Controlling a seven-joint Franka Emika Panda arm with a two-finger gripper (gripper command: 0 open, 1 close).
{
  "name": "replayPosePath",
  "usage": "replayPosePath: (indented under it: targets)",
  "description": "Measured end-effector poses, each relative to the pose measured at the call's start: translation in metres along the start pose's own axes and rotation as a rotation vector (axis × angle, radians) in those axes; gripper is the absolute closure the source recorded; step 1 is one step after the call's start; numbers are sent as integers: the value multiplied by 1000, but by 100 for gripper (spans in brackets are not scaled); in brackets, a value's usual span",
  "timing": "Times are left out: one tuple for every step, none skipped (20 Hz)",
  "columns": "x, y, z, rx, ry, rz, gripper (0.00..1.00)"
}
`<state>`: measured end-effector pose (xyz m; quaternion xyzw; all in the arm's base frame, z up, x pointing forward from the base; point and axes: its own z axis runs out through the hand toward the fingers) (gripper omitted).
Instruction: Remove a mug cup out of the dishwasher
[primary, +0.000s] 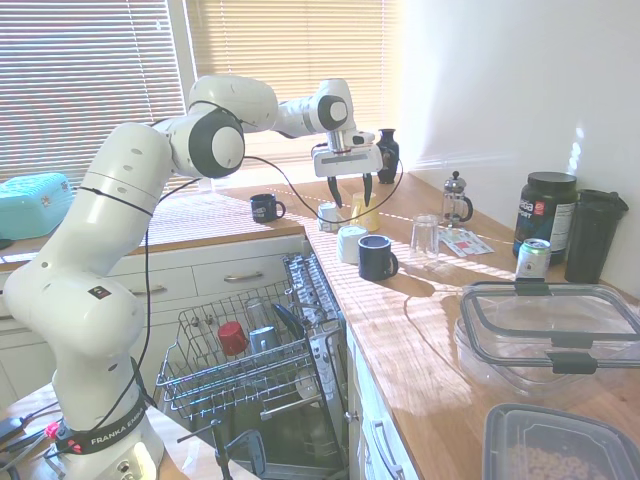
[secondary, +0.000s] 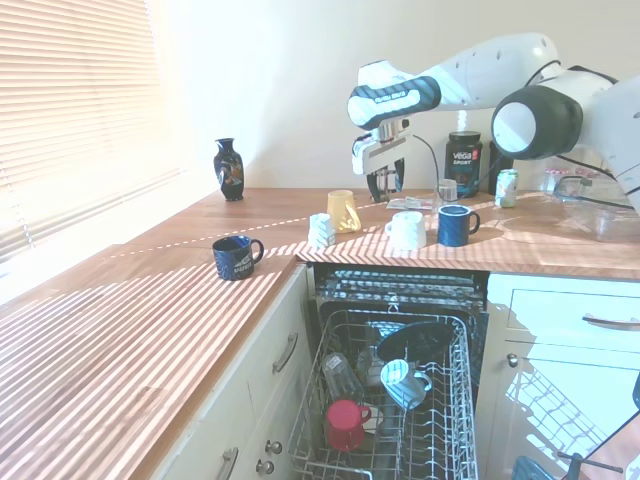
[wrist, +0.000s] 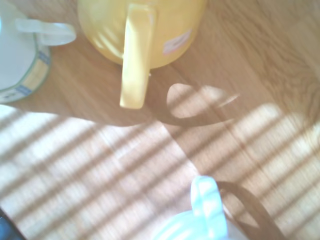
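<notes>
A: Where was the mug cup (primary: 351, 243)?
B: It stood on the wooden tabletop (primary: 430, 330), beside the navy mug (primary: 377, 257) with a small gap between them, just beyond the corner above the dishwasher (primary: 255, 375).
A: And the gripper (primary: 350, 190)?
B: It hung above the tabletop with its dark fingers spread and nothing between them, over the yellow mug (primary: 367, 213) and the small patterned mug (primary: 329, 215). The wrist view showed the yellow mug's handle and the rim of a white mug.
A: What sat in the rack?
B: A red cup (primary: 232, 337) near its front left, with glassware beside it. The door hung open.
</notes>
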<state>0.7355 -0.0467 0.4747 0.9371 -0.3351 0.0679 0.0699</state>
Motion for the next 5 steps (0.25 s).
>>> replayPosePath:
  targets:
    - [-4, 2, -5, 4, 7, 1, 0]
    - [-9, 5, -10, 9, 12, 0, 0]
    - [-13, 9, -15, 13, 17, 1, 0]
    - [-18, 13, -19, 16, 20, 4, 0]
    - [-23, 17, -21, 16, 17, 5, 0]
